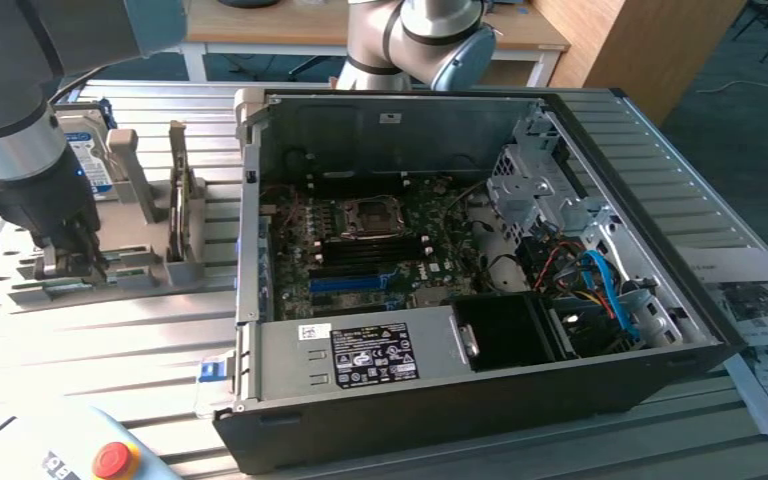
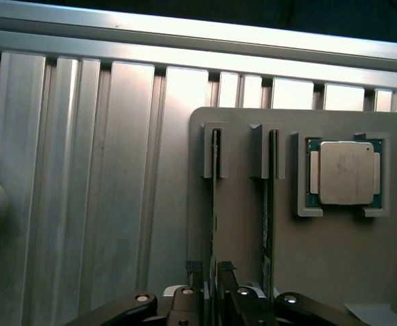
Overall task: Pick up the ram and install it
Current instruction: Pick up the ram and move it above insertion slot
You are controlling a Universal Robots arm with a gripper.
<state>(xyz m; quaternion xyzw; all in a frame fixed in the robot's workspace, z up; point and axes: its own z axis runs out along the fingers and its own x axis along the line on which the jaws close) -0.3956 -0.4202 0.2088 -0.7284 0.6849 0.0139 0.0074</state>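
Two rams stand on edge in slots of a grey holder [image 2: 242,224], each a slim green stick. My gripper [image 2: 210,272] straddles the end of one ram [image 2: 214,197], one finger on each side closed on it, so it grips the ram. The other ram [image 2: 272,197] stands parallel beside it, untouched. In the exterior view my gripper [image 1: 71,262] is lowered onto the grey holder [image 1: 144,275] at the exterior view's left, beside the open computer case [image 1: 491,400]. The motherboard [image 1: 357,250] lies bare inside the case.
A square silver processor chip [image 2: 346,173] sits in a pocket of the holder beside the rams. A hard drive [image 1: 84,150] stands upright behind the arm. A red emergency button [image 1: 115,458] is at the front, and papers [image 1: 758,320] lie at the exterior view's right.
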